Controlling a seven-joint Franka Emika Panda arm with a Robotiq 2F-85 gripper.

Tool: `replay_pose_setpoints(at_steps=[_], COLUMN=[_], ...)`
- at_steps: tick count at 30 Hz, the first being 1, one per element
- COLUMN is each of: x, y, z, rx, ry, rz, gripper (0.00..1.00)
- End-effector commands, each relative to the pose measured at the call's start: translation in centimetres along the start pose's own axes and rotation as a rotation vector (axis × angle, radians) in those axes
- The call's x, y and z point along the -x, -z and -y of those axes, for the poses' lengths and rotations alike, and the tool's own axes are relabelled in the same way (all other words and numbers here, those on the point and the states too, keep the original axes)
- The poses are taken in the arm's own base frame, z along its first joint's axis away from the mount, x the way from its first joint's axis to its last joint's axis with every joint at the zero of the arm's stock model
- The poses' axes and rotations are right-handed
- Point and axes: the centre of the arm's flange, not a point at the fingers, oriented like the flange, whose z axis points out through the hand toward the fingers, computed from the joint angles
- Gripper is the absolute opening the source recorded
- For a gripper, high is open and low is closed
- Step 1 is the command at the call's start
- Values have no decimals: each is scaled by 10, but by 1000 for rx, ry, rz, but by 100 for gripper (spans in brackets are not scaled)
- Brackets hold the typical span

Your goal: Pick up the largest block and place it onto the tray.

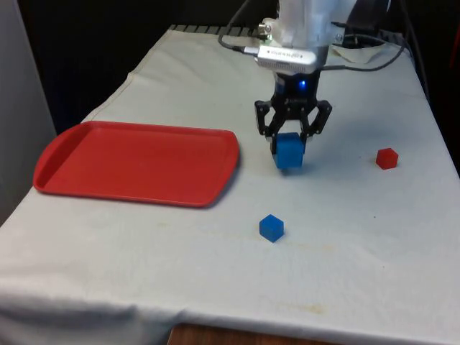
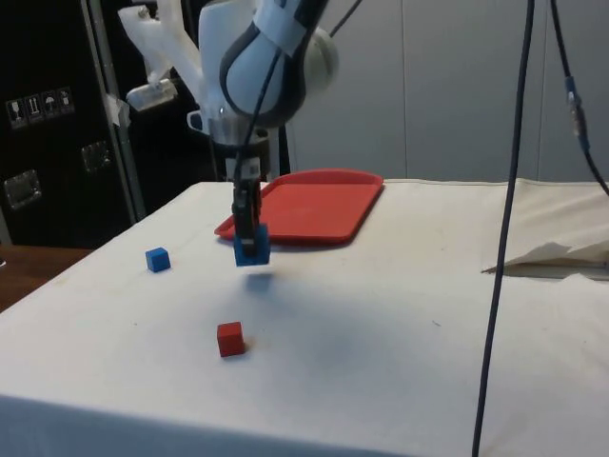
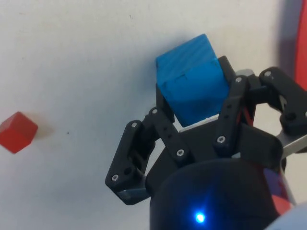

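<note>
White cloth covers the tabletop [image 1: 345,244], on which three blocks and a tray are set out. The gripper [image 1: 291,147] hangs above the cloth with its fingers [image 3: 165,132] closed on the large blue block [image 1: 290,152], the biggest of the three; the side view shows this block clear of the cloth, with its shadow beneath it, so it appears lifted rather than resting. In the wrist view the block sits between the two fingers, slightly skewed to them, one corner projecting past the tips. A small blue block [image 1: 271,228] lies on the cloth nearer the front camera, apart from the gripper, and a small red block [image 1: 387,158] lies well off towards the front view's right. The red tray [image 1: 136,162] lies flat towards the front view's left, its near edge just beside the held block and its long axis running away from the gripper on that side. The coming move turns on this relation: the tray lies directly sideways from the fingers, with no block between them, so a lateral carry over the rim followed by a descent should suffice. Judged so, the pick is done and the placing remains.
</note>
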Motion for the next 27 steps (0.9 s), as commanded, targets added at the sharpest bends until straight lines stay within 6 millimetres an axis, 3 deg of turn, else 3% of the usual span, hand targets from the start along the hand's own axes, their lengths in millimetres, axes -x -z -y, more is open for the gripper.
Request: replay_pose_setpoints(at_steps=[1,27], x=[1,-3], y=[5,92], z=[-2,-34], rx=[4,-20], ry=[-2,-30], rz=[4,-19], gripper=[0,0])
